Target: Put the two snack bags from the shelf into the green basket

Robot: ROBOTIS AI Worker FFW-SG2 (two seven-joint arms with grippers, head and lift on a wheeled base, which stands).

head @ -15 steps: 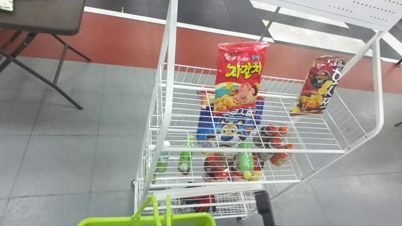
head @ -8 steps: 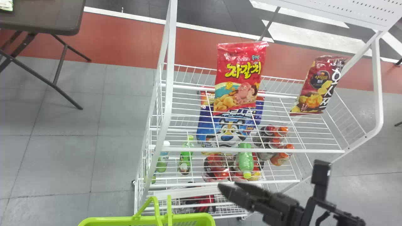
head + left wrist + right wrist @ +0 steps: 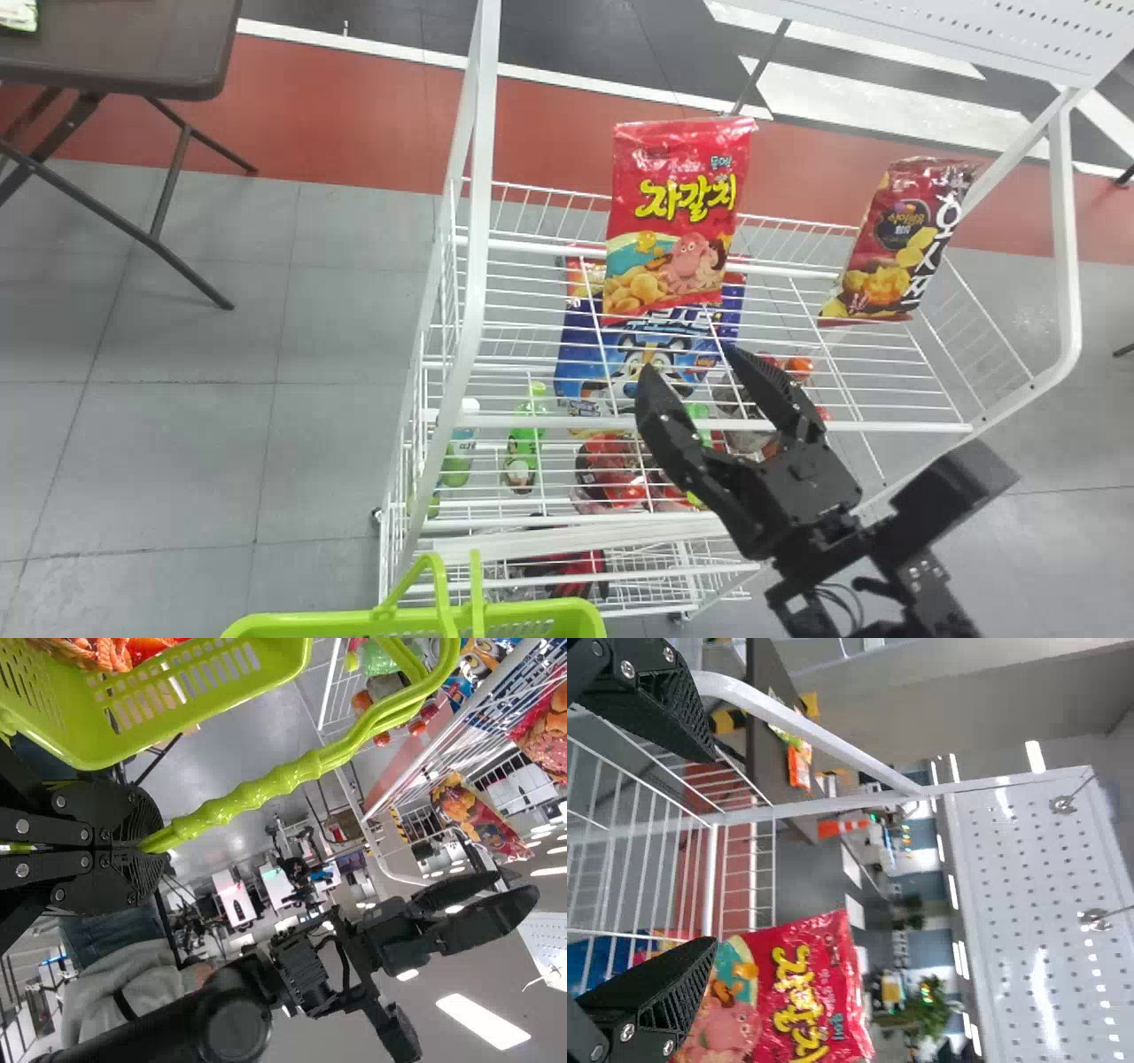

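Basket (image 3: 328,623): lime green
Upper middle bag (image 3: 675,221): red, yellow letters, pink octopus
Upper right bag (image 3: 886,248): dark red, white letters
Shelf (image 3: 549,424): white

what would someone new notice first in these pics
Probably the bright red snack bag with yellow lettering, upright on the white wire rack. Next, the black two-fingered right tool, open below that bag in the head view. The lime-green plastic basket also stands out at that view's bottom edge, its handle gripped by the black left tool.
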